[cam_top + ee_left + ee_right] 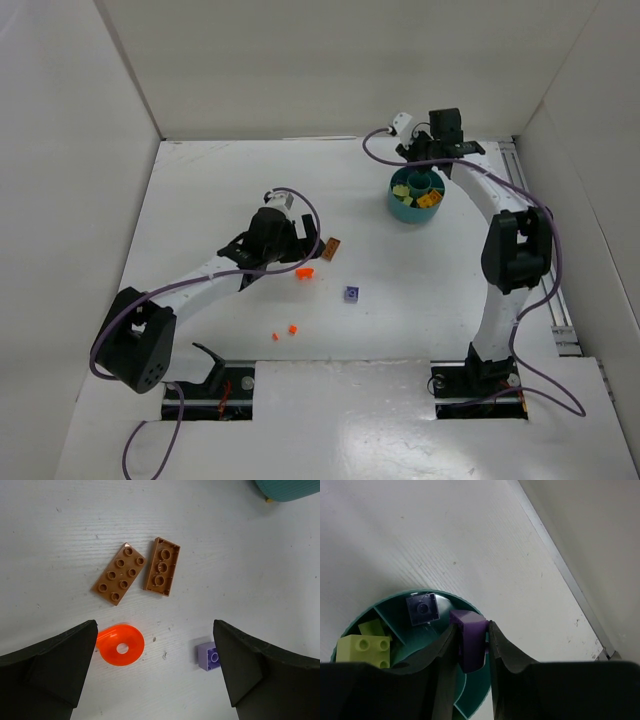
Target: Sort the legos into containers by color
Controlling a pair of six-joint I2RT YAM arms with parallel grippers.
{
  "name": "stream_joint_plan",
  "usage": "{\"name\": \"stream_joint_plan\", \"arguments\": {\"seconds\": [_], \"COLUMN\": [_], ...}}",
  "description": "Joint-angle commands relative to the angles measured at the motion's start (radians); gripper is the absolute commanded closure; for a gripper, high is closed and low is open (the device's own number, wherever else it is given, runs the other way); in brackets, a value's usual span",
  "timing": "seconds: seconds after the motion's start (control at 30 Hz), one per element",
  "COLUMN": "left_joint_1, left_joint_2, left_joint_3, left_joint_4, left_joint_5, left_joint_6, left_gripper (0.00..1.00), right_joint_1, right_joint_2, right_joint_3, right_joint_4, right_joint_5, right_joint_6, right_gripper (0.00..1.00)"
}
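Above teal dish point(408, 213), right tool point(471, 628) clamps purple brick point(470, 647), hidden overhead, left tool point(155, 630) apart

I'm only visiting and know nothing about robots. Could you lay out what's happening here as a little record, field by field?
Left gripper: open, holding nothing
Right gripper: shut on a purple brick, above the teal dish
Already in the dish: light green bricks; a darker purple brick in a separate compartment
Not yet sorted, under the left arm's camera: two brown bricks, an orange round piece, a lavender brick
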Motion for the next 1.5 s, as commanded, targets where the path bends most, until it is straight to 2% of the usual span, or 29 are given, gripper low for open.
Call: {"name": "stream_joint_plan", "arguments": {"seconds": [0.0, 0.3, 0.4, 0.47, 0.7, 0.73, 0.87, 1.07, 1.3, 1.43, 1.47], "left_joint_1": [0.004, 0.004, 0.004, 0.004, 0.004, 0.004, 0.004, 0.004, 0.004, 0.004, 0.004], "left_joint_2": [-0.028, -0.028, -0.037, -0.037, -0.083, -0.103, -0.146, -0.237, -0.382, -0.460, -0.474], "left_joint_3": [-0.017, -0.017, -0.027, -0.027, -0.045, -0.054, -0.074, -0.093, -0.165, -0.192, -0.206], "left_joint_4": [0.049, 0.050, 0.050, 0.050, 0.032, 0.032, 0.032, -0.031, -0.114, -0.196, -0.213], "left_joint_5": [0.015, 0.015, 0.015, 0.015, 0.015, 0.015, 0.015, -0.011, -0.053, -0.106, -0.106], "left_joint_6": [0.006, -0.003, -0.003, -0.003, -0.003, -0.003, -0.003, -0.025, -0.103, -0.172, -0.172], "left_gripper": [0.00, 0.00, 0.00, 0.00, 0.00, 0.00, 0.00, 0.00, 0.00, 0.00, 0.00], "right_joint_1": [0.016, 0.027, 0.027, 0.027, 0.027, 0.027, 0.027, 0.047, 0.193, 0.340, 0.408], "right_joint_2": [-0.003, 0.008, 0.008, 0.008, -0.046, -0.066, -0.109, -0.264, -0.526, -0.652, -0.684], "right_joint_3": [-0.018, -0.018, -0.030, -0.039, -0.039, -0.039, -0.049, -0.134, -0.412, -0.591, -0.619], "right_joint_4": [0.040, 0.031, 0.031, 0.031, 0.020, 0.020, 0.031, 0.052, 0.104, 0.137, 0.128], "right_joint_5": [-0.045, 0.004, 0.004, -0.006, -0.037, -0.037, -0.046, -0.074, -0.040, -0.005, 0.021], "right_joint_6": [-0.051, -0.067, -0.058, -0.058, -0.025, -0.025, -0.015, 0.007, 0.088, 0.156, 0.181], "right_gripper": [0.94, 0.93, 0.86, 0.73, 0.52, 0.47, 0.42, 0.41, 0.38, 0.38, 0.37]}}
